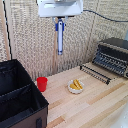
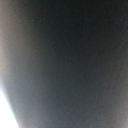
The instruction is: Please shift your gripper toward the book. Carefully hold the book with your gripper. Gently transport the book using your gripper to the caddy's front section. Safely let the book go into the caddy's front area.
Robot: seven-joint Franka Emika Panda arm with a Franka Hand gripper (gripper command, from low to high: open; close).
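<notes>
My gripper (image 1: 59,20) is high at the top of the exterior view, in front of the woven wall, with its white hand partly cut off by the frame. It is shut on the thin navy-blue book (image 1: 60,37), which hangs down from the fingers, upright and seen edge-on, well above the table. The wrist view is filled by a dark blurred surface, the book (image 2: 65,65) close to the lens. The black fabric caddy (image 1: 20,95) with its inner divider stands at the exterior view's lower left, open on top, below and to the left of the book.
A small red cup (image 1: 42,83) stands next to the caddy's right side. A white bowl with yellow pieces (image 1: 76,86) sits mid-table. A black-and-silver toaster oven (image 1: 112,55) with its door lowered (image 1: 96,73) stands at the right.
</notes>
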